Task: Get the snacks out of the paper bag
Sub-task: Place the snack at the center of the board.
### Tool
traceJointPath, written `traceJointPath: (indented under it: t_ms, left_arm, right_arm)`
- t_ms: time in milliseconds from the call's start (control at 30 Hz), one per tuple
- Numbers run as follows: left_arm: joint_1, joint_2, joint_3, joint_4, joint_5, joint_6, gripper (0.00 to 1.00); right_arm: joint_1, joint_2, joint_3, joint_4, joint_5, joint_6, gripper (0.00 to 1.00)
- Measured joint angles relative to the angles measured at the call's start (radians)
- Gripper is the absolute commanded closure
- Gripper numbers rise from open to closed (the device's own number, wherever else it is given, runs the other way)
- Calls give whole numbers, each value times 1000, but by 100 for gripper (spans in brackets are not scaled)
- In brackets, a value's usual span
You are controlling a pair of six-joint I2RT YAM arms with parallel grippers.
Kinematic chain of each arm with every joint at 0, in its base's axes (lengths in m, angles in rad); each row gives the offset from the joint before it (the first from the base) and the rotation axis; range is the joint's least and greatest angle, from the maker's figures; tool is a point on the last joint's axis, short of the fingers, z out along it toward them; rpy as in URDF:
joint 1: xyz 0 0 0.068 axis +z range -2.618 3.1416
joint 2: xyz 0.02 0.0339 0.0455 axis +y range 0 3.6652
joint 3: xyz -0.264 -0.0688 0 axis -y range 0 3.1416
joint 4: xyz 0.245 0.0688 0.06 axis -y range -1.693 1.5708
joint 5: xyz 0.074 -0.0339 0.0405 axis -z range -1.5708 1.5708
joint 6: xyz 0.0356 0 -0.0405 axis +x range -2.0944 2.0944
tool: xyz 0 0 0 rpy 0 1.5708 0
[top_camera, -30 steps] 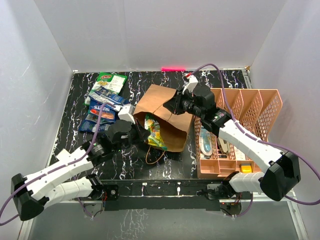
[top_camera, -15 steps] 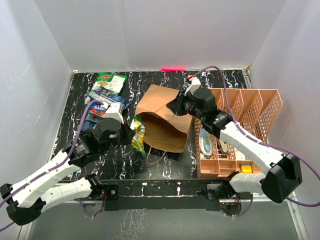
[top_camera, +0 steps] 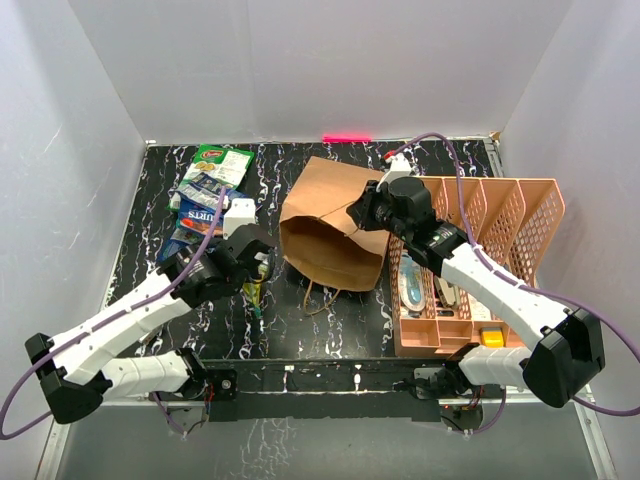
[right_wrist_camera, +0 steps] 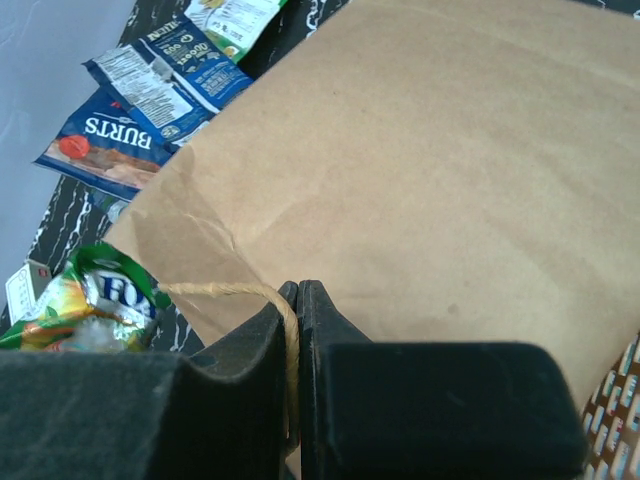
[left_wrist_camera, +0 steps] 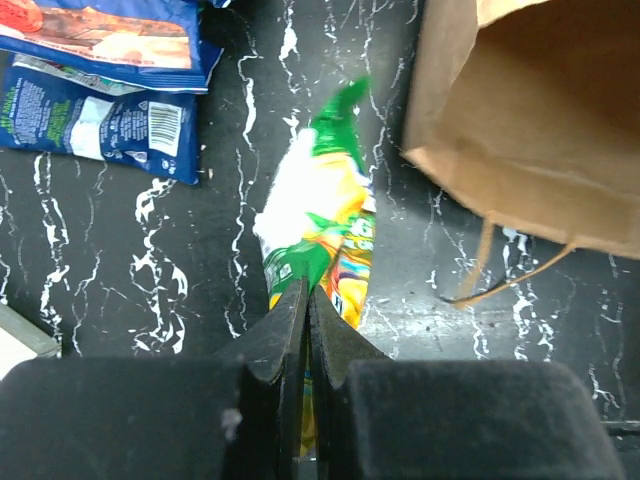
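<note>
The left claw [left_wrist_camera: 305, 300] is clenched on one end of the yellow-green packet [left_wrist_camera: 325, 225]. The packet is already clear of the paper bag [top_camera: 330, 225], just to the left of the bag's open mouth and not touching its brown edge. Its long axis runs straight out from the claw's tips, roughly alongside the bag's left wall, with the green corner at the far end. I cannot tell whether that corner rests on the desk [top_camera: 340, 325] or hangs just above it. On the bag's other side, the right claw [right_wrist_camera: 297, 300] is pinched shut on the twine handle [right_wrist_camera: 225, 290] and holds the bag propped with its mouth facing the arms. The blue BURTS packet [top_camera: 200, 215] and the green-white packet [top_camera: 222, 160] lie further left of the bag and toward its back. The left arm is much the nearer one, so it looks best placed to set this packet down beside them.
</note>
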Motion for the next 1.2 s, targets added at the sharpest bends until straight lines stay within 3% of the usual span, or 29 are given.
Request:
traceJointPath:
  t_ms: [300, 633, 867, 1067, 1100, 1167, 1200]
  left_arm:
    - [38, 4, -33, -5, -122, 8, 100]
    - [243, 64, -161, 164, -85, 71, 100]
    - [362, 33, -296, 217, -47, -30, 100]
    - [398, -1, -368, 238, -24, -132, 60]
    - [403, -1, -372, 236, -19, -145, 50]
    - [406, -1, -373, 225, -7, -167, 21]
    - [406, -2, -372, 219, 0, -171, 14]
  right_arm:
    - [-6, 0, 0, -14, -21, 2, 92]
    - [-6, -1, 0, -13, -82, 4, 92]
    - [-6, -3, 24, -10, -140, 4, 92]
    - [-6, -3, 34, -2, -180, 4, 92]
    - [-7, -3, 34, -2, -185, 4, 92]
    - [-7, -3, 34, -2, -196, 4, 92]
    - [-7, -3, 34, -2, -201, 4, 92]
